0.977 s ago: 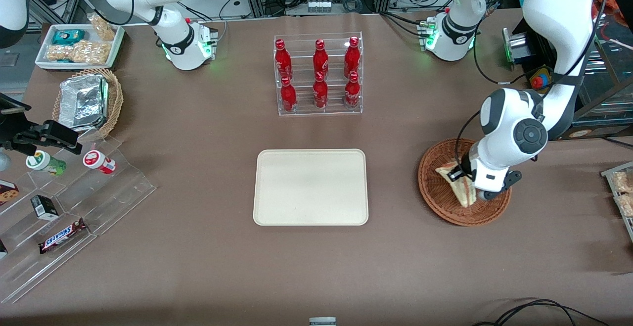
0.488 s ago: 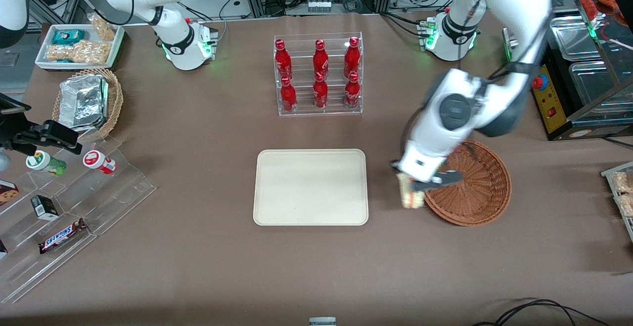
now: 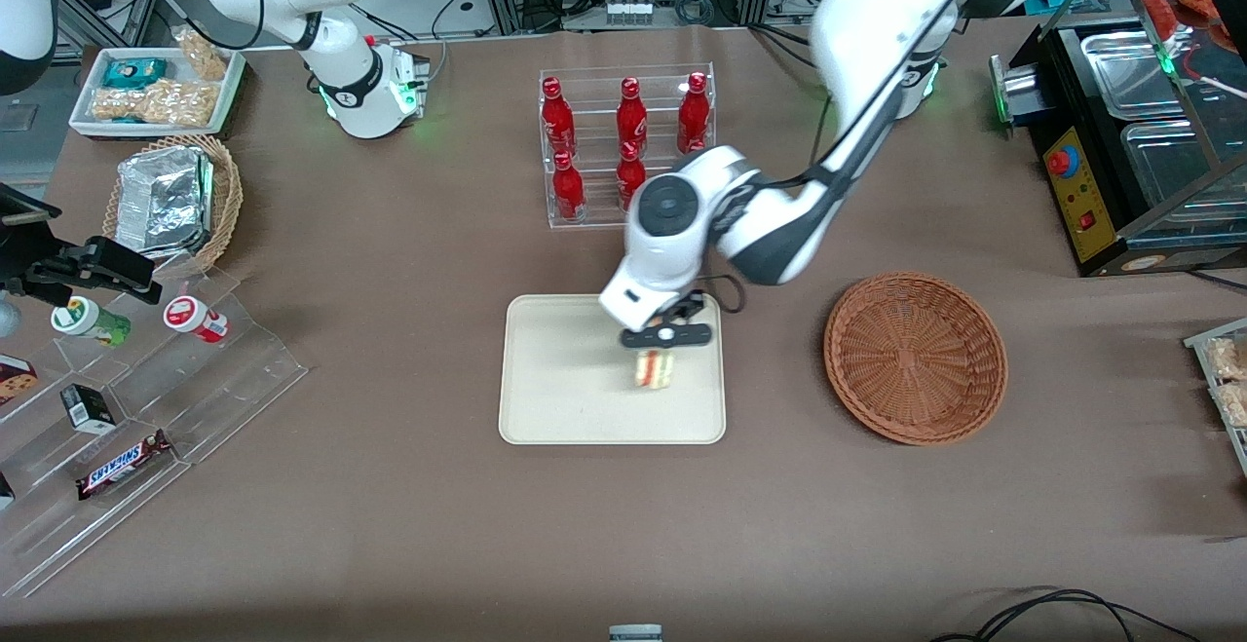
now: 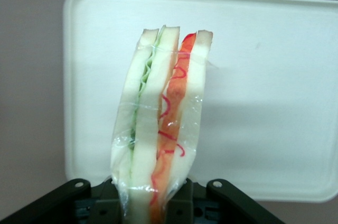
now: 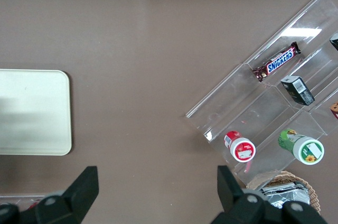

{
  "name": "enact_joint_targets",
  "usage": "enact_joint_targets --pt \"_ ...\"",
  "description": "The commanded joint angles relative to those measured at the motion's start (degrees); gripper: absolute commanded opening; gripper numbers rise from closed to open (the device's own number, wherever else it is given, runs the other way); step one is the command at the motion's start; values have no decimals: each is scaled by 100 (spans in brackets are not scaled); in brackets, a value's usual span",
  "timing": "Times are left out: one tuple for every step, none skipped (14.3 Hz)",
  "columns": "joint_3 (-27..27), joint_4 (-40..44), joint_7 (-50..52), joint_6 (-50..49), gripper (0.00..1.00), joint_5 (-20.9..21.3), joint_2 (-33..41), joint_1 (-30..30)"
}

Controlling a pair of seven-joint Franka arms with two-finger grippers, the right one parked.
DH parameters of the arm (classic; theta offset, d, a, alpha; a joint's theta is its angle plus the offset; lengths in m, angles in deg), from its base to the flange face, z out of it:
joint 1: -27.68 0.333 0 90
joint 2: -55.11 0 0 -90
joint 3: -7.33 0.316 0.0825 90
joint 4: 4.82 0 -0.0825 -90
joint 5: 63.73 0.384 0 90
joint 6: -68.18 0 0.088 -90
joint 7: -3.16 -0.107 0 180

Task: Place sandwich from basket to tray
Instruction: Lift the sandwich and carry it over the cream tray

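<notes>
The gripper [image 3: 655,350] is held above the tray [image 3: 555,408], its fingers [image 4: 182,203] clamped on the sandwich [image 3: 654,368], which hangs clear of the tray surface. A rack of red bottles [image 3: 623,140] stands farther from the front camera, partly masked by the arm. The basket [image 3: 916,358] lies empty toward the working arm's end. Half a second ago the sandwich was at the basket's rim.
</notes>
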Motion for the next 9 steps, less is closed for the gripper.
enact_joint_targets --pt "86 1239 708 -131 8 421 -1001 -453" --pt "95 1521 972 -140 10 518 -1230 -524" --pt "86 1654 1114 -131 12 693 -1372 -542" --pt "86 1664 1176 -131 14 808 -1417 -594" --pt "86 1664 1177 -122 18 844 -1434 -621" --pt "95 1664 1177 -122 26 853 -1469 -647" --pt "86 1664 1177 -122 38 957 -1487 -665" --pt "86 1664 1186 -122 47 1028 -1522 -665" --pt "86 1673 1247 -122 68 1037 -1531 -709"
